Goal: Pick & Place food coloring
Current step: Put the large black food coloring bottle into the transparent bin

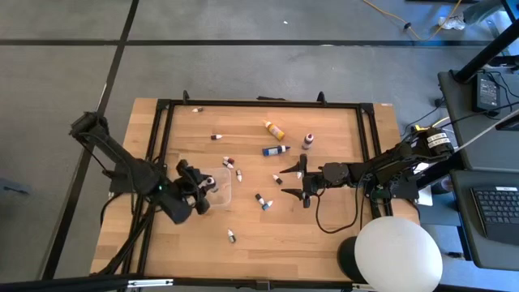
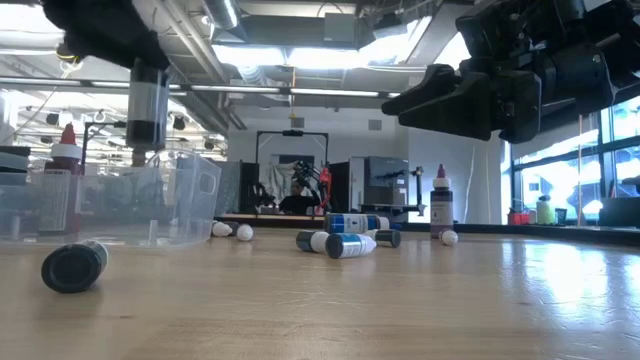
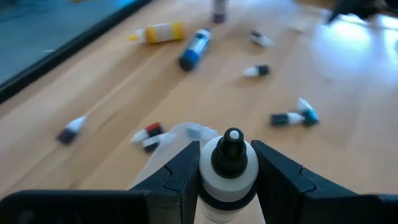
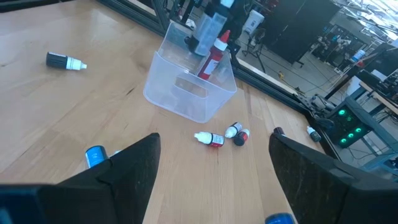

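Food coloring bottle [image 3: 227, 171] sits pinched in the left gripper [image 3: 227, 180]; the right gripper [image 4: 211, 168] hangs spread wide, empty.

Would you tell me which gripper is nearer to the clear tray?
Left. The left gripper hangs right over the clear tray, shut on a bottle; the right gripper stands open farther off, across scattered bottles.
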### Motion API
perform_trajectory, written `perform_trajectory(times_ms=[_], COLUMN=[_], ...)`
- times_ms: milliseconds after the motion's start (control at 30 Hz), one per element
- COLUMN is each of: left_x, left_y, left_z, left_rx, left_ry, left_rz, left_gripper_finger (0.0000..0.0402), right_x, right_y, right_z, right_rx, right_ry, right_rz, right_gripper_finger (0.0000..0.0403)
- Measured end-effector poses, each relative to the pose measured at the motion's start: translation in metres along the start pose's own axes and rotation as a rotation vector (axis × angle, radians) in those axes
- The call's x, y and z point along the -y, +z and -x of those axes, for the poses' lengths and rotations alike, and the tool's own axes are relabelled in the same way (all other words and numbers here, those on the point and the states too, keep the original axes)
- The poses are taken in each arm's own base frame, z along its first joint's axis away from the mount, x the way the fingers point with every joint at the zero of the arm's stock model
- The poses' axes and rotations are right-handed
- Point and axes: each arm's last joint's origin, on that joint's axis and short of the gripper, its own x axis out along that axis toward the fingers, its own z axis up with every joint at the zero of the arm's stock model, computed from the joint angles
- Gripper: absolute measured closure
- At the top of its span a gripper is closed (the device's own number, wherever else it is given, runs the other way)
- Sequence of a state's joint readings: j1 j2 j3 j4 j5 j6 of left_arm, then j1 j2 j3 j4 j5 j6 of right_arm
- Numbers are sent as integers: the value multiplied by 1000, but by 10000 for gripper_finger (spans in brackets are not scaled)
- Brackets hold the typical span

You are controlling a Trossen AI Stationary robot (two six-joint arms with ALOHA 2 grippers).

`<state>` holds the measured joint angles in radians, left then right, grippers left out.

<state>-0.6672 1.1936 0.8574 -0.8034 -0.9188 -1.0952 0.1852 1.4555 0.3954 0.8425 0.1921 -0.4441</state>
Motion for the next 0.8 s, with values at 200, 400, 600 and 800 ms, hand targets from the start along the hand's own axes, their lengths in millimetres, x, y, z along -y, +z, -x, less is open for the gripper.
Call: perform_trajectory(times_ms=[200, 400, 600, 800], left_x=[15, 14, 8, 12], left_y=[-18, -34, -43, -50], left_z=[-5, -16, -18, -24], left_rx=[21, -57, -72, -49], left_ry=[145, 337, 466, 492], left_rz=[23, 3, 68, 86], left_gripper_finger=[280, 280, 272, 272], right_x=[0, 0, 0, 0], right_y=[0, 0, 0, 0], right_z=[0, 0, 0, 0], right_rx=[0, 1, 2, 4], right_ry=[0, 0, 0, -1], right_rz=[-3, -3, -3, -3], right_gripper_finger=[101, 101, 101, 101])
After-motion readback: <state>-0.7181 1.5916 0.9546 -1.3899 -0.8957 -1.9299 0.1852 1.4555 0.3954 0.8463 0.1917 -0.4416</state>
